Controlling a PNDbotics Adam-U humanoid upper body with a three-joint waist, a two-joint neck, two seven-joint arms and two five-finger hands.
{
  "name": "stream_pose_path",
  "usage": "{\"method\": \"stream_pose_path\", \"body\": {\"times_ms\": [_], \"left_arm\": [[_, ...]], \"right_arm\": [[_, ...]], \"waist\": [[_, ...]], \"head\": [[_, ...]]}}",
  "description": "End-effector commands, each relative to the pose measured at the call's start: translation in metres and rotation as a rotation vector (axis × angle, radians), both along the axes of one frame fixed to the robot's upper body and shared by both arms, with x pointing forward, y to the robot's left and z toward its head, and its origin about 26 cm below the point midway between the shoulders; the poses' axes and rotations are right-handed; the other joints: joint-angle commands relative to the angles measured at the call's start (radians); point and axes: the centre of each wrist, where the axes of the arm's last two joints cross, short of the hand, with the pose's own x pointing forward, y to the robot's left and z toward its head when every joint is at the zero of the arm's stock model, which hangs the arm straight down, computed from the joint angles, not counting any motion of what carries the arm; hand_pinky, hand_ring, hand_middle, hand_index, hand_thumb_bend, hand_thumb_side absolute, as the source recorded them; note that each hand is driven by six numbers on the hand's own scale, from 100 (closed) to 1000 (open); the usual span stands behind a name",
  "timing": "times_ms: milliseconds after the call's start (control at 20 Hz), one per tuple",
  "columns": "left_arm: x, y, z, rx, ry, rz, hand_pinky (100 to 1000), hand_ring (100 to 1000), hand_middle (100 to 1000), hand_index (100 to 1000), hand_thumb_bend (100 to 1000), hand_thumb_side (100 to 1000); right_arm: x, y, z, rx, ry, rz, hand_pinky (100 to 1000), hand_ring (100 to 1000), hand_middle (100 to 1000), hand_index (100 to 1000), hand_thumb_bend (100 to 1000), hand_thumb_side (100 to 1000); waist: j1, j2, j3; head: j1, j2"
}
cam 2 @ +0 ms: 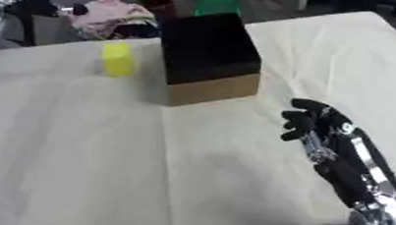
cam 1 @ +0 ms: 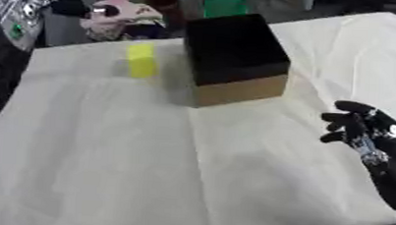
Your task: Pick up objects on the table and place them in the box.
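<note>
- Right eye view, lower right of the frame: the right hand point(cam 2: 314, 125) comes in from the lower right corner on a black and silver forearm. Its fingers are curled inward and hold nothing; whether the fingertips touch the cloth cannot be told.
- Centre of the frame: the table point(cam 1: 103, 168), covered in a pale cloth, lies bare between the hand and the things farther back.
- Upper centre: the box point(cam 1: 235, 57), black above and brown at its base, stands up and to the left of the right hand, near it but apart.
- Upper left: the yellow block point(cam 1: 141, 60) stands on the cloth just beside the box, on the box's left. Its long axis runs roughly away from the camera. It appears to be the only loose item on the table.
- Governing relation: the block lies up and to the left of the right hand, with the box partly between them. A direct reach would probably have to pass in front of the box.
- Left hand: shows at the upper left in both views.
</note>
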Motion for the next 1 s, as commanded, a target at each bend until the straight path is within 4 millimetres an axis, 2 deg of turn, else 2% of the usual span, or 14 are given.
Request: {"method": "stream_pose_path", "body": {"times_ms": [50, 150, 400, 600, 650, 1000], "left_arm": [[0.002, -0.006, 0.015, 0.08, 0.006, -0.02, 747, 738, 723, 816, 973, 644], [0.005, -0.015, 0.011, 0.114, 0.017, -0.039, 742, 723, 701, 804, 997, 627], [0.008, -0.031, 0.003, 0.17, -0.008, -0.052, 729, 709, 684, 790, 934, 553], [0.009, -0.036, -0.006, 0.182, -0.01, -0.05, 729, 707, 682, 789, 884, 447], [0.009, -0.037, -0.008, 0.183, -0.007, -0.049, 729, 706, 680, 788, 877, 424], [0.009, -0.036, -0.013, 0.176, 0.0, -0.036, 731, 708, 685, 790, 755, 323]], "right_arm": [[0.001, 0.002, 0.008, 0.001, -0.024, 0.021, 630, 817, 544, 811, 100, 482], [0.001, 0.004, 0.008, 0.001, -0.025, 0.027, 629, 817, 544, 811, 100, 486], [0.002, 0.006, 0.01, 0.001, -0.03, 0.037, 629, 817, 543, 811, 100, 490], [0.002, 0.007, 0.009, 0.0, -0.03, 0.037, 629, 816, 543, 811, 100, 501], [0.002, 0.008, 0.009, -0.001, -0.03, 0.038, 629, 816, 543, 811, 126, 425], [0.003, 0.009, 0.01, -0.008, -0.034, 0.04, 629, 816, 543, 811, 126, 433]], "waist": [[-0.003, -0.009, -0.007], [-0.001, -0.004, -0.015], [0.004, 0.009, -0.028], [0.009, 0.019, -0.034], [0.011, 0.021, -0.035], [0.02, 0.041, -0.041]], "head": [[0.005, -0.009], [0.008, -0.011], [0.009, -0.019], [0.009, -0.021], [0.009, -0.022], [0.001, -0.03]]}}
